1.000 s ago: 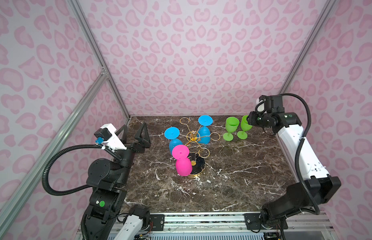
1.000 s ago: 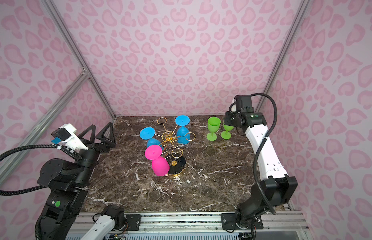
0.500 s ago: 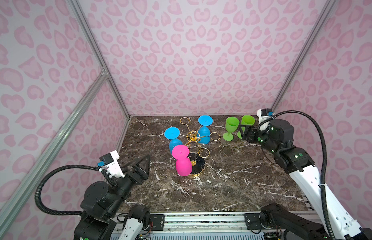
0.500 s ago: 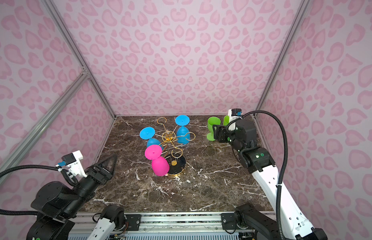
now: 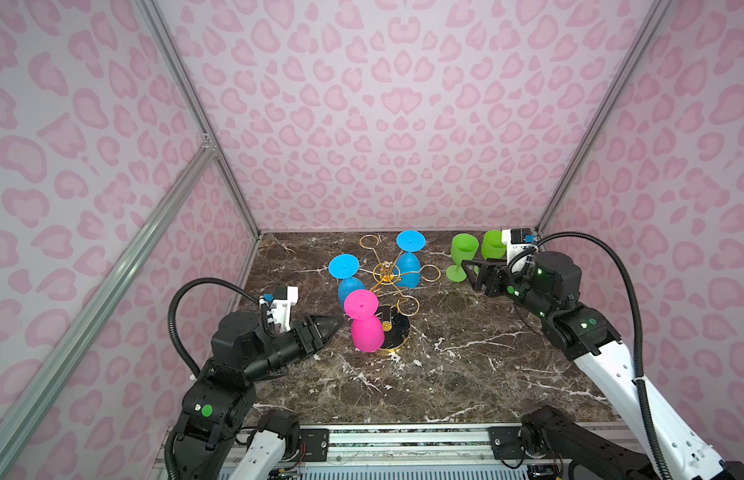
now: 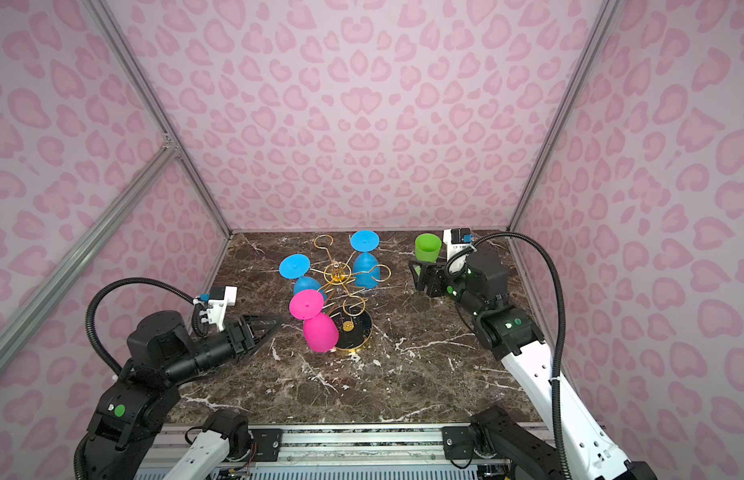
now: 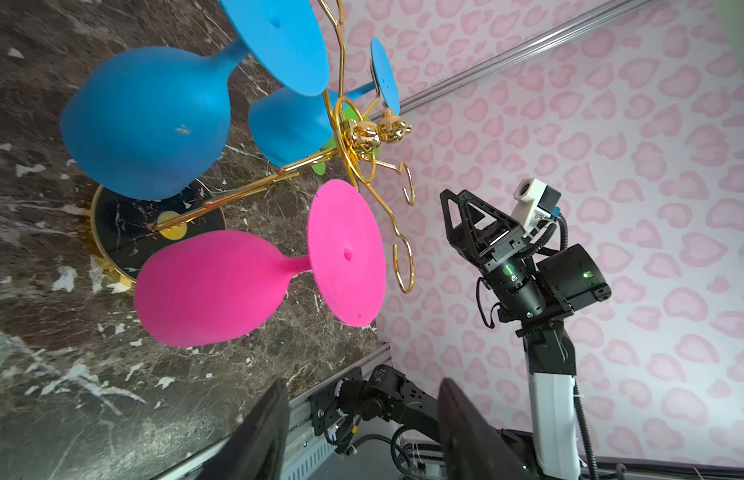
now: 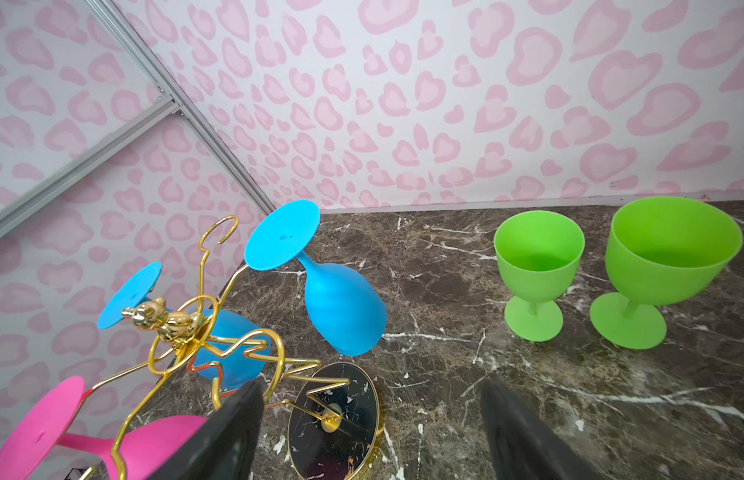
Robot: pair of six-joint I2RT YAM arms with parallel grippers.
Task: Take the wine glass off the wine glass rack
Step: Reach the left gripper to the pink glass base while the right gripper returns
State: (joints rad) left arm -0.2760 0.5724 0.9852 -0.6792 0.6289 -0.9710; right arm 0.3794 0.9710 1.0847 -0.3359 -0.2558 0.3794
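The thin gold wire wine glass rack (image 5: 386,272) stands mid-frame in both top views, with a matte pink wine glass (image 5: 366,330) hanging upside down at its lower left. The left gripper (image 5: 339,322) and the right gripper (image 5: 472,274) both gape, empty.

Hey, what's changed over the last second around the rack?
The left tool swung down from beside the rack and now points, open, at the pink glass. The right tool moved toward the rack. Nothing was picked up. The rack, blue glasses and the other glasses stayed put.
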